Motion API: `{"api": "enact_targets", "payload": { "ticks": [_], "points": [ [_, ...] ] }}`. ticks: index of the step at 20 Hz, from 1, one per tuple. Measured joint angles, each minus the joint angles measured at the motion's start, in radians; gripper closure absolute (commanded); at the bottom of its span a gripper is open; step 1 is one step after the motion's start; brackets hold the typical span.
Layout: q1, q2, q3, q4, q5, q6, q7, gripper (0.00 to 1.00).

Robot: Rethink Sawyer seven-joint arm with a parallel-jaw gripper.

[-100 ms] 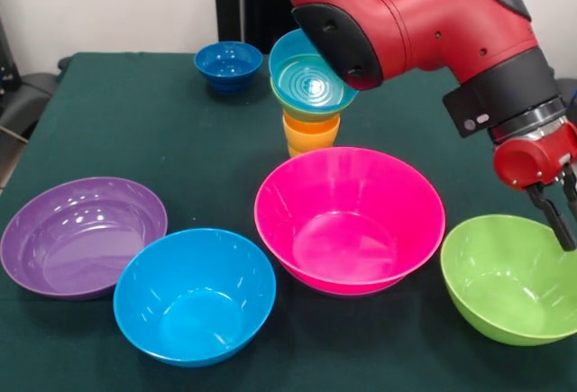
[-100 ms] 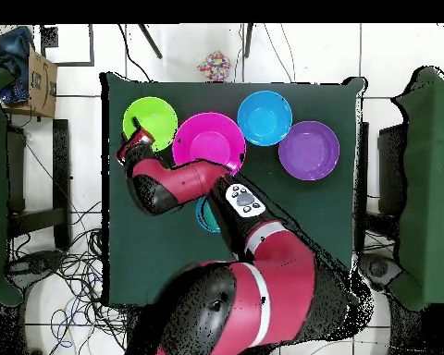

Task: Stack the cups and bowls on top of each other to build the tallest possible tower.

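Four pieces make up the tower (image 1: 311, 104) near the middle of the green table (image 1: 135, 131): two ribbed cups, orange (image 1: 311, 131) over yellow-orange at the base, with a small green bowl (image 1: 302, 106) nested on them and a light blue bowl (image 1: 309, 79) on top, tipped toward the camera so its ringed inside shows. The stack stands just behind the large pink bowl (image 1: 350, 219). A small dark blue bowl (image 1: 228, 65) sits apart at the far side. In front lie the large purple bowl (image 1: 83, 235), the large blue bowl (image 1: 195, 295) and the large green bowl (image 1: 510, 277).

The red arm (image 1: 433, 22) bends across above the tower, its elbow partly hiding the light blue bowl's rim. The gripper (image 1: 563, 207) hangs over the large green bowl's far rim, fingers slanting toward the camera; they seem wide open and empty, though the frame edge cuts them off.
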Motion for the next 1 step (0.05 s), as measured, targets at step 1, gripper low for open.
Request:
{"api": "enact_targets", "payload": {
  "ticks": [1],
  "points": [
    [0.007,0.0,-0.01,-0.004,0.002,-0.008,0.0,0.0]
  ]
}}
